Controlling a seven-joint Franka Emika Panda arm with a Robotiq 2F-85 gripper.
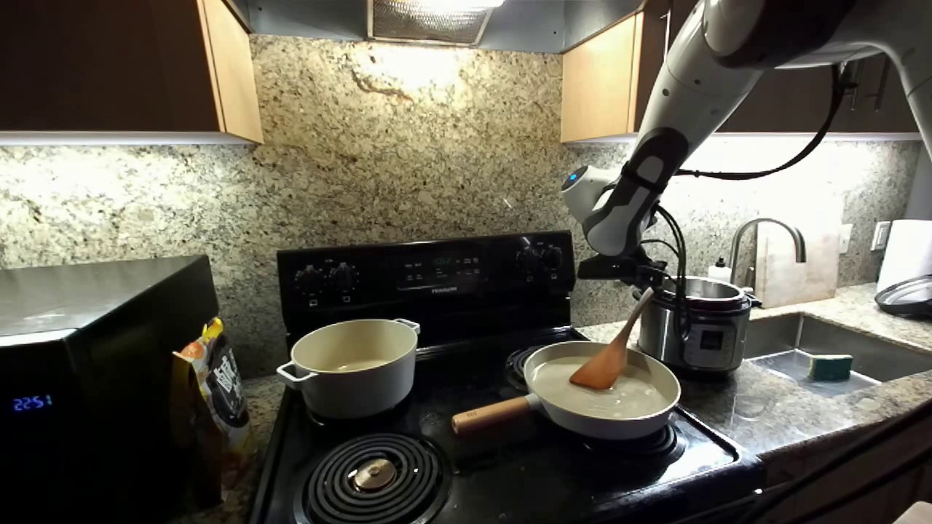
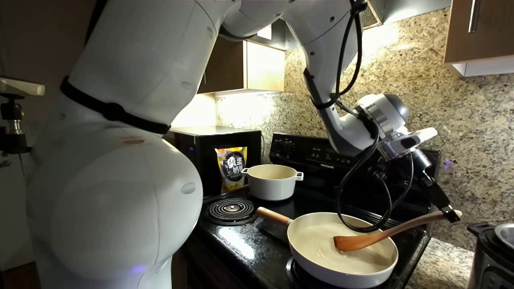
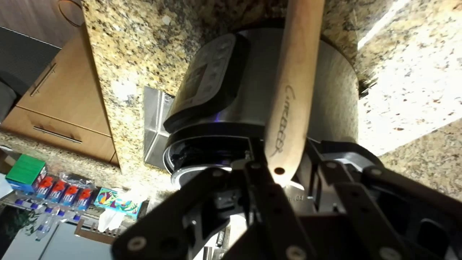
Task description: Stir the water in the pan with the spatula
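The hood lamp (image 1: 466, 4) bleaches the upper backsplash (image 1: 408, 87). Cabinet fronts (image 1: 95, 65) are dim. Glare spots mark the worktop (image 3: 121, 108).

Kitchen: coil stove (image 1: 459, 371) is sitting under a lit range hood (image 1: 421, 23), faucet (image 1: 800, 249) is arching by a sink (image 1: 877, 351), cabinets (image 1: 109, 65) are hanging above granite counter (image 1: 786, 404).

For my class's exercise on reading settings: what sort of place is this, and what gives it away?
A kitchen, probably a home one: a coil-burner stove bears a pan, a metal sink is set into the countertop, and wall cabinets hang above.
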